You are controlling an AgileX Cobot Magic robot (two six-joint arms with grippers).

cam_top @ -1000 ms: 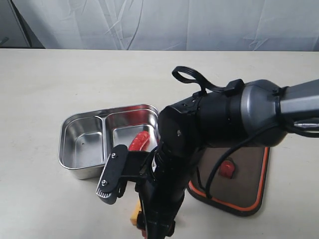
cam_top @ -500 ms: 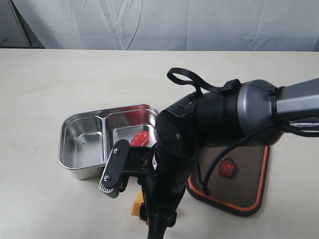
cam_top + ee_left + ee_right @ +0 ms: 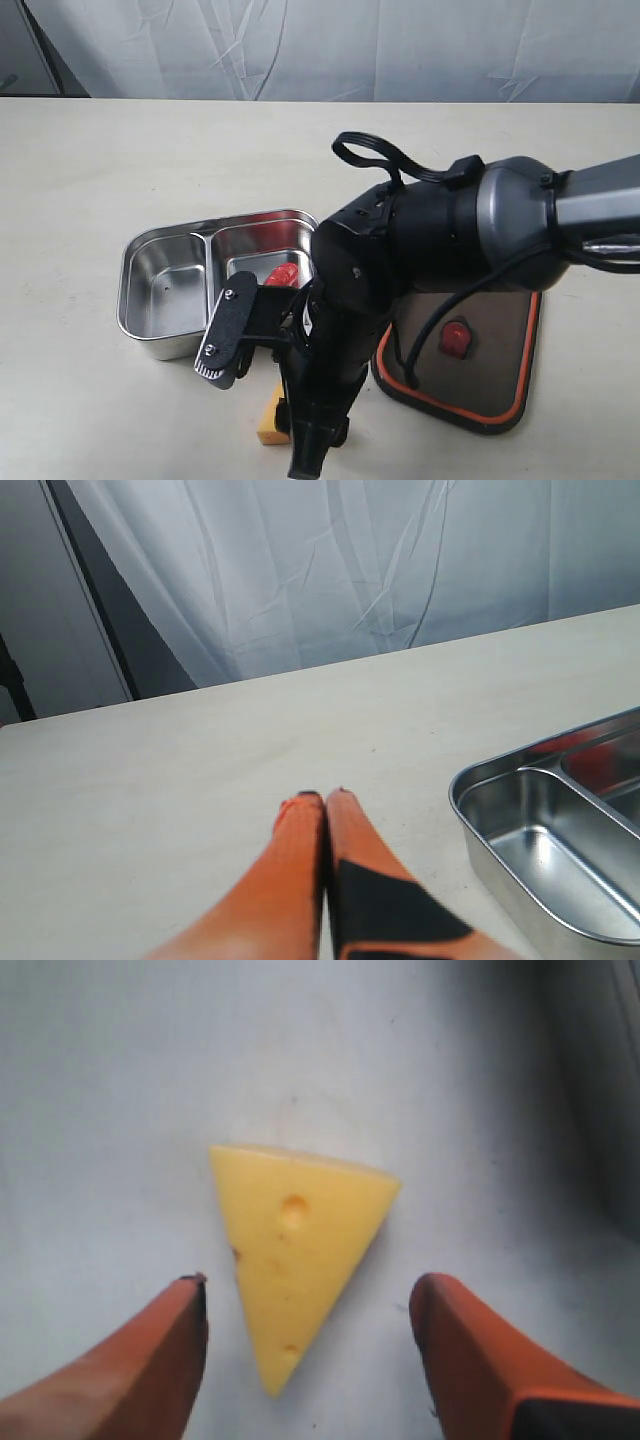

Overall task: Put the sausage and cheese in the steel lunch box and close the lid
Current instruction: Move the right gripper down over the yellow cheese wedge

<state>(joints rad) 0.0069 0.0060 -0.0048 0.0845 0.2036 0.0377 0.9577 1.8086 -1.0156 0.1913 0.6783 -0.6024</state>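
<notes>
Right gripper (image 3: 312, 1290) spread wide, fingers (image 3: 120, 1370) flanking yellow holed cheese wedge (image 3: 295, 1250), no contact. Wedge flat on table between them, narrow tip toward palm; likely lined up for pinch. Glossy red ribbed sausage (image 3: 280, 275) lies in shiny two-compartment steel lunch box (image 3: 165, 240). Left gripper (image 3: 322, 798) pressed closed, empty, idle near box.

The steel lunch box (image 3: 165, 295) is mirror-shiny, the sausage (image 3: 281, 274) glossy, the cheese (image 3: 295, 1250) and table (image 3: 150, 160) matt.
</notes>
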